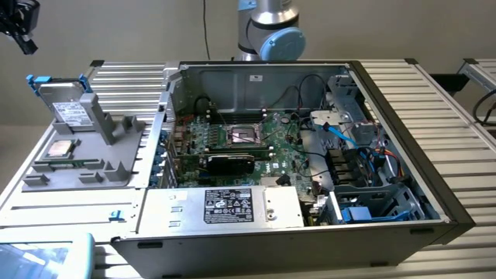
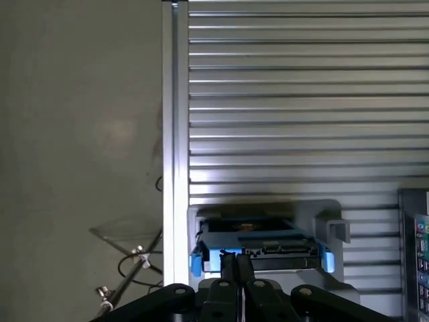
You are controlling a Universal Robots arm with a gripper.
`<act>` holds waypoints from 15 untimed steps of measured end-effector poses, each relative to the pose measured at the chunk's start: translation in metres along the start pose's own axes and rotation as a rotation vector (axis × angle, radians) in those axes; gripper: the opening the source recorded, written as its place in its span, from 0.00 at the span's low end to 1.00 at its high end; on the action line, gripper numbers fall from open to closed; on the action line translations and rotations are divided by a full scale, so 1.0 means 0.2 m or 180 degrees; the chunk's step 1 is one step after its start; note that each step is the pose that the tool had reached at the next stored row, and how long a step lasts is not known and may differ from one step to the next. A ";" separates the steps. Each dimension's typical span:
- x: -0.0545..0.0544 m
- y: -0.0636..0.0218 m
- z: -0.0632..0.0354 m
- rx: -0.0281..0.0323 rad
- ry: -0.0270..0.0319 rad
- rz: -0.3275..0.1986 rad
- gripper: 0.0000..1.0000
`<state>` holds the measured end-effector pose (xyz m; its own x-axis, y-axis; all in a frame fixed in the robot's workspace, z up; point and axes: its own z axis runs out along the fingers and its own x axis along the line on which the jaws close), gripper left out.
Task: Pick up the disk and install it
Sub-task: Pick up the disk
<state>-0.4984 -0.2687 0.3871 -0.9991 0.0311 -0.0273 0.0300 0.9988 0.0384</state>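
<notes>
The disk (image 1: 65,103) leans upright in a grey holder (image 1: 93,151) at the exterior view's left, its white label facing out and blue carrier tabs at its top corners. High above it, near the frame's upper left corner, my gripper (image 1: 22,29) hangs well clear of the disk. In the wrist view the disk (image 2: 261,249) appears edge-on with a blue tab at each end. The gripper (image 2: 234,261) is shut, its two black fingers pressed together with nothing between them.
An open computer case (image 1: 310,151) lies on the slatted metal table (image 1: 434,104), showing motherboard, cables and a labelled silver power-supply box (image 1: 229,206). A square CPU chip (image 1: 60,149) rests in the grey holder. A blue-edged tray (image 1: 43,256) sits at the front left.
</notes>
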 end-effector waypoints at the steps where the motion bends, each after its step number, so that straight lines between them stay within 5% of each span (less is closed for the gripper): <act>1: 0.00 0.000 0.000 -0.0001 0.0002 -0.0001 0.11; 15: 0.00 0.000 0.000 -0.0012 0.0030 -0.0006 0.11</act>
<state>-0.4984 -0.2688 0.3871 -0.9994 0.0287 -0.0181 0.0280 0.9987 0.0420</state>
